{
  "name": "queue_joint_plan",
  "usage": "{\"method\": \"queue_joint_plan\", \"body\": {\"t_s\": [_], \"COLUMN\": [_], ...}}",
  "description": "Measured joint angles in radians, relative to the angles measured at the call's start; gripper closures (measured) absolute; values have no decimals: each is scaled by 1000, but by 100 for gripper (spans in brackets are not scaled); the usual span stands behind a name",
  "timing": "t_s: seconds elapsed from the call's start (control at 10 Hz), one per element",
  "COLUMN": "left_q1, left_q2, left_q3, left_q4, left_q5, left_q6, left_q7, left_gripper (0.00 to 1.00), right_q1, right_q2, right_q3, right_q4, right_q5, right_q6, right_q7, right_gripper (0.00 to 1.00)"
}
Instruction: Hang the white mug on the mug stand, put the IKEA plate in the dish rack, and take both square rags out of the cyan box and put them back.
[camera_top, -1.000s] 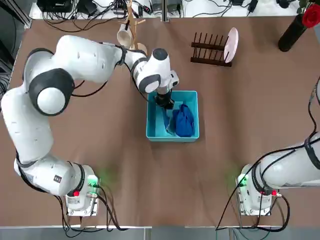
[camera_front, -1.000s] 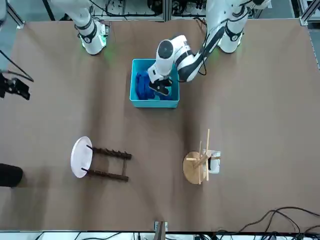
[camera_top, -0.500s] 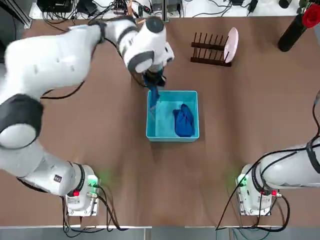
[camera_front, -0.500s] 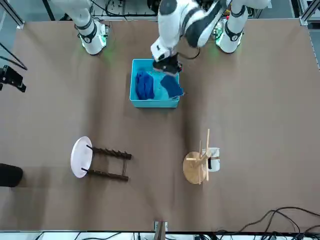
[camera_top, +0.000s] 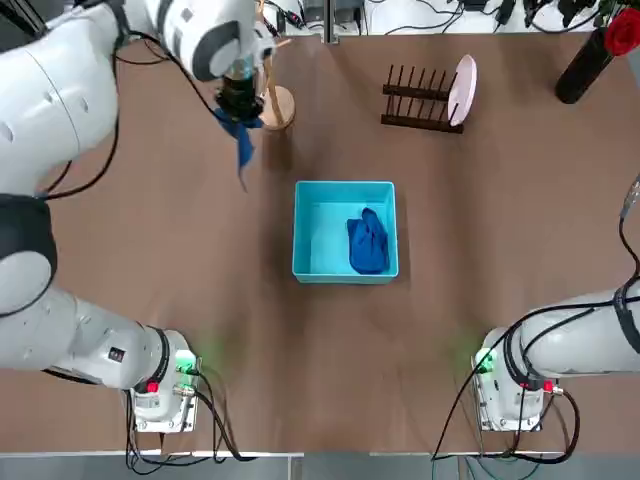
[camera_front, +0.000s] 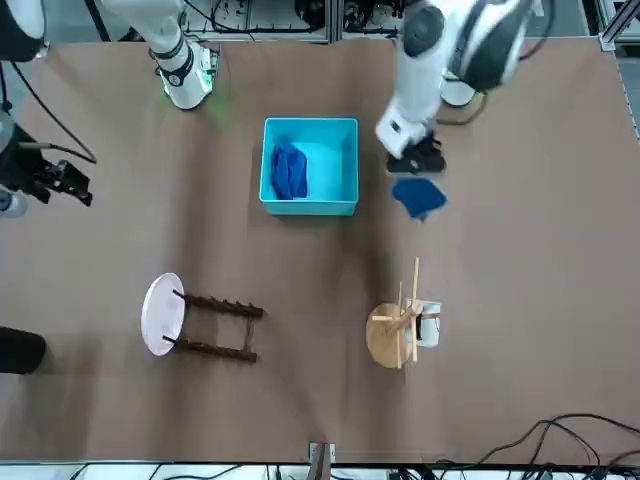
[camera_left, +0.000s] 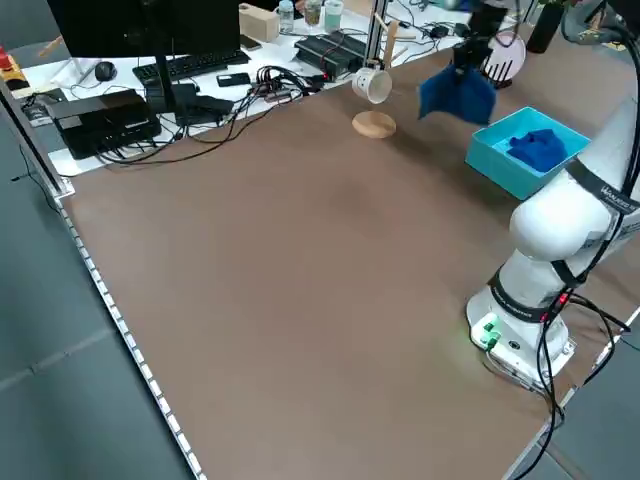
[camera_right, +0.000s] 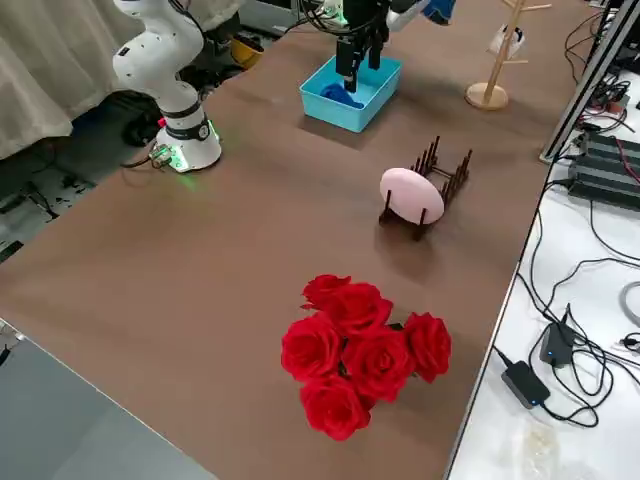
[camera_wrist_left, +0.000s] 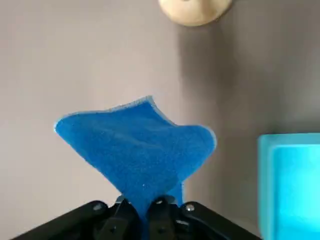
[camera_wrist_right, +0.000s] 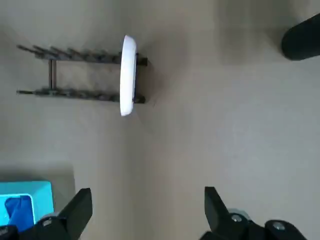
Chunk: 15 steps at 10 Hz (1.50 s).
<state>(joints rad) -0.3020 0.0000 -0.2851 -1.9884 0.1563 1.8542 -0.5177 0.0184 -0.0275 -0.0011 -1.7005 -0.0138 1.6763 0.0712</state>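
- The held rag (camera_wrist_left: 137, 145) is pinched near one edge by the left gripper (camera_wrist_left: 148, 210), its fingers closed on it; the cloth may slide out, because only a small part of it seems to be caught.
- This gripper is above the bench (camera_front: 300, 290), between the cyan box (camera_front: 308, 208) and the mug stand (camera_front: 385, 340), and the loose cloth hangs below it.
- If the arm goes lower or closer to the stand, the hanging corner could catch on a peg, and the stand could tip.
- The white mug (camera_front: 428, 325) hangs on that stand, so such a pull could also make it fall.
- The second rag (camera_top: 368, 242) lies bunched in the box, to the robot's right of the left gripper; when it is taken, fingers which go too deep could press the box floor or drag the wall.
- The right gripper (camera_wrist_right: 150, 215) is moving with open fingers, on the far side of the box from the left one.
- Farther off, the IKEA plate (camera_wrist_right: 128, 75) stands at the end of the dish rack (camera_wrist_right: 75, 94); a bump from the right arm could roll it out.
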Motion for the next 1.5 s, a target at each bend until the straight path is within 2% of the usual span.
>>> {"method": "queue_joint_plan", "body": {"t_s": [0.2, 0.3, 0.5, 0.6, 0.8, 1.0, 1.1, 1.3, 1.5], "left_q1": [1, 21, 133, 157, 156, 156, 157, 160, 166], "left_q2": [6, 15, 56, 100, 219, 340, 417, 521, 568], "left_q3": [126, 161, 184, 208, 257, 294, 316, 353, 389], "left_q4": [-32, -43, -87, -103, -102, -39, 38, 120, 127], "left_q5": [-1, -2, -2, -3, -3, -3, -3, -3, -3], "left_q6": [4, 24, 145, 212, 352, 436, 440, 445, 459], "left_q7": [126, 182, 331, 381, 433, 481, 504, 529, 539], "left_gripper": [98, 98, 98, 98, 98, 98, 95, 94, 94], "right_q1": [65, 98, 163, 194, 230, 284, 347, 465, 585], "right_q2": [-40, -68, -140, -174, -206, -206, -203, -184, -137], "right_q3": [3, 4, 7, 17, 77, 147, 162, 166, 169], "right_q4": [-84, -143, -282, -351, -434, -483, -503, -551, -611], "right_q5": [1, 1, 2, 2, 2, 3, 3, 5, 6], "right_q6": [15, 49, 139, 181, 231, 284, 308, 385, 495], "right_q7": [81, 121, 207, 261, 375, 510, 575, 690, 837], "right_gripper": [2, 2, 3, 3, 4, 4, 4, 6, 6]}}
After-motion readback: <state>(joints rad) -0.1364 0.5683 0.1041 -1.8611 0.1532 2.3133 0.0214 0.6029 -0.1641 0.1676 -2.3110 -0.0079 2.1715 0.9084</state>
